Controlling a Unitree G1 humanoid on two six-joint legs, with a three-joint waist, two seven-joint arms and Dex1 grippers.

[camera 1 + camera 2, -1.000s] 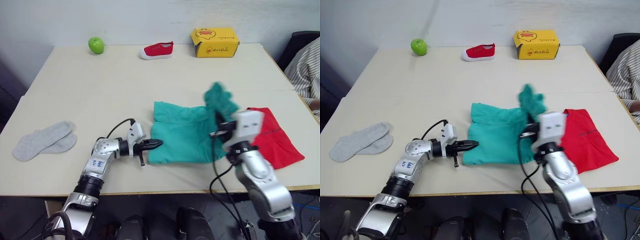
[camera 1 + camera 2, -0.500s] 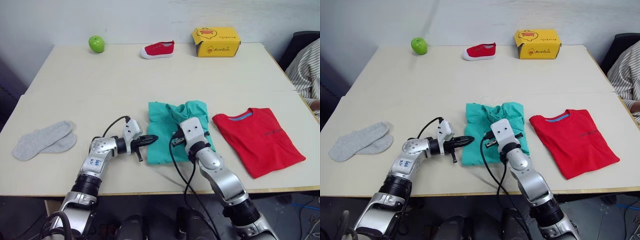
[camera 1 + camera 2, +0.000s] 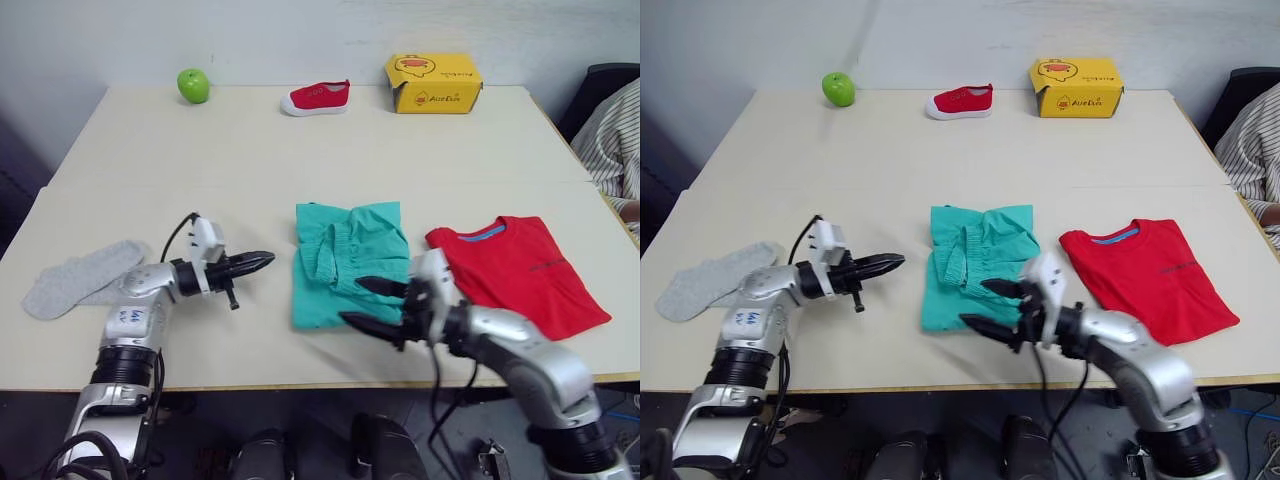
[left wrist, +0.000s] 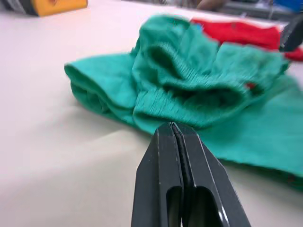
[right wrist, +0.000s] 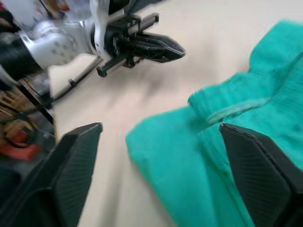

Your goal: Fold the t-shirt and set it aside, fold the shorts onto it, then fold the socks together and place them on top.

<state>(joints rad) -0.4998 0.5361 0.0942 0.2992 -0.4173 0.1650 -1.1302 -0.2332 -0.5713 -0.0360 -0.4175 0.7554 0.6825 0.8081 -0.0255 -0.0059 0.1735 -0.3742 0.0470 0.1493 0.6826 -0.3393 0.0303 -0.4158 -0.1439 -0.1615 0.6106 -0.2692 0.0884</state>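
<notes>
Currently I see the shorts (image 3: 347, 262) lying folded near the middle of the counter (image 3: 300, 150), their gathered waistband bunched on the top layer. My right hand (image 3: 372, 304) hovers at the near edge of that cloth with its two black fingers spread wide apart and nothing between them. My left hand (image 3: 258, 262) sits off the shorts on my left side, close to their edge but not touching, its fingers pressed together and empty; the left wrist view confirms the tips are closed with bare counter beneath them.

The t-shirt (image 3: 520, 275) lies flat just beside the shorts on my right, neck label toward the far side, apart from the teal cloth by a narrow strip of counter. The socks (image 3: 75, 280) lie together near the left edge, partly behind my left arm.

Along the far edge stand a green apple (image 3: 193, 86), a small red shoe (image 3: 317, 98) and a yellow box (image 3: 433, 83).
</notes>
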